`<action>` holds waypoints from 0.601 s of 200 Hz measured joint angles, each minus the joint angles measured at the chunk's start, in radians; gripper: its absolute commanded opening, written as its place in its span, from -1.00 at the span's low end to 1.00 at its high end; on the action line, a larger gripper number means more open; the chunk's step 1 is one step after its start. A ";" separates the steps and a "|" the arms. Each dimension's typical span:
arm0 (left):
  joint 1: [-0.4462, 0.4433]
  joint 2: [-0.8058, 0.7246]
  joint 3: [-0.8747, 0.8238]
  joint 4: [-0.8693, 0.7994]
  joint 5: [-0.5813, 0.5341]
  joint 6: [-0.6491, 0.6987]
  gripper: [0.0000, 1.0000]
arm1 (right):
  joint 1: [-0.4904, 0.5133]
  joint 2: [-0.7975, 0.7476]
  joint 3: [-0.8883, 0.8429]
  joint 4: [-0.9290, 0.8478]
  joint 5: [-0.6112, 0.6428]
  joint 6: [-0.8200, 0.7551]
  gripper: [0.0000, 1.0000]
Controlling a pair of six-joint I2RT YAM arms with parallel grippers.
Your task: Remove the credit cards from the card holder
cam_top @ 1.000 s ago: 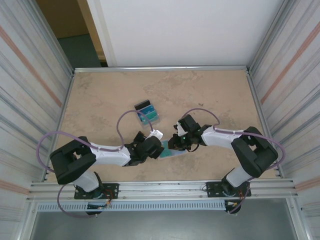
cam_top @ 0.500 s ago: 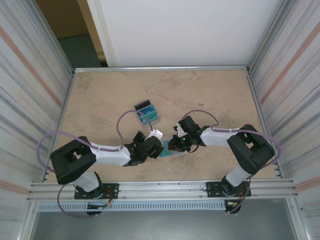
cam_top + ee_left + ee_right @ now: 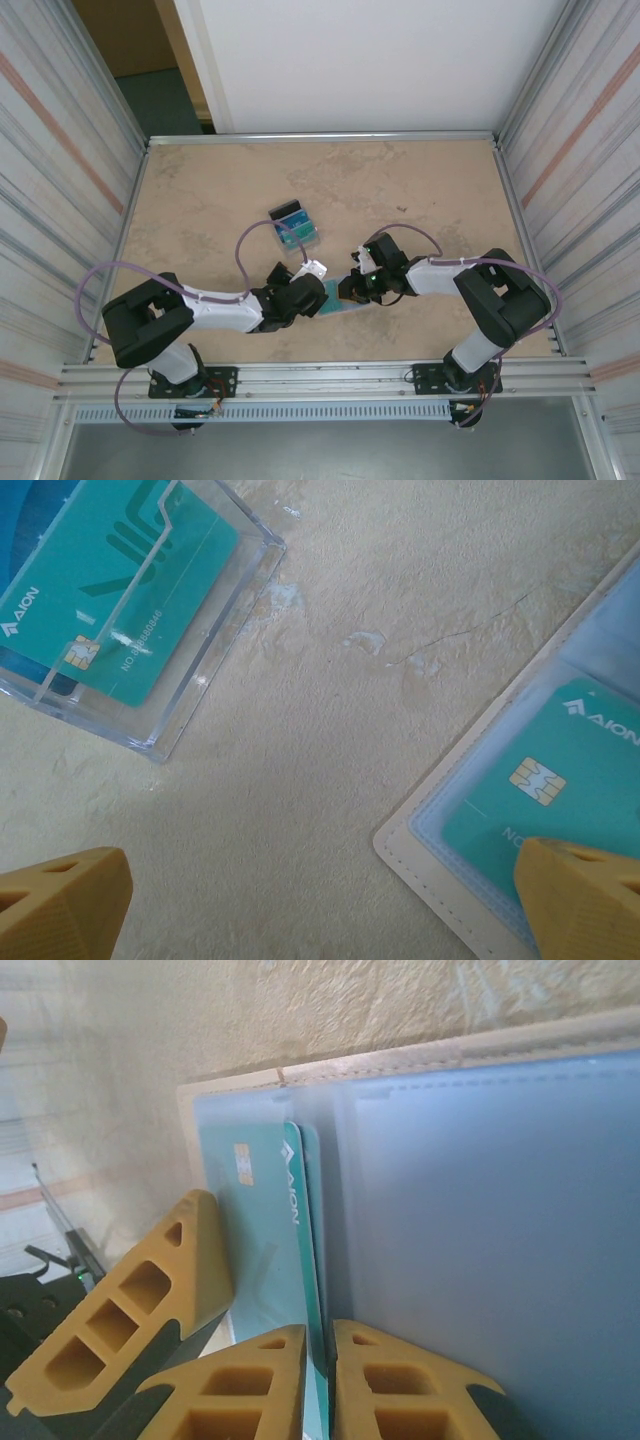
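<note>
Holder (image 3: 480,1190): open and flat on the table (image 3: 420,190), near centre, pale inner faces up, between the two grippers.
Teal card (image 3: 262,1250): in the holder's pocket, chip side up.
Left gripper (image 3: 322,885): released, jaws wide; one fingertip (image 3: 580,895) over the holder's near corner and the card, the other over bare table.
Right gripper (image 3: 318,1360): clenched on the teal card's edge, fingers almost touching.
Clear case (image 3: 215,660): just beyond the left gripper, apart from the holder.
Cased cards (image 3: 293,227): stacked in the case; blue, teal and black visible.
</note>
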 measured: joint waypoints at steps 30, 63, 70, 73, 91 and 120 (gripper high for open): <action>-0.002 0.001 0.001 -0.002 -0.005 0.000 0.98 | -0.004 0.000 -0.005 0.011 -0.006 0.003 -0.83; -0.002 0.001 0.002 -0.005 -0.010 0.000 0.98 | -0.013 0.000 -0.011 0.022 -0.013 0.004 -0.91; -0.002 0.001 0.003 -0.007 -0.010 0.000 0.98 | -0.015 0.000 -0.013 0.024 -0.014 0.004 -0.93; -0.002 0.001 0.003 -0.007 -0.010 0.000 0.97 | -0.016 0.000 -0.014 0.026 -0.017 0.005 -0.93; -0.002 0.001 0.005 -0.010 -0.010 0.000 0.98 | -0.024 0.000 -0.019 0.037 -0.028 0.006 -0.98; -0.003 0.001 0.005 -0.011 -0.010 0.000 0.97 | -0.034 -0.001 -0.025 0.048 -0.032 0.008 -1.00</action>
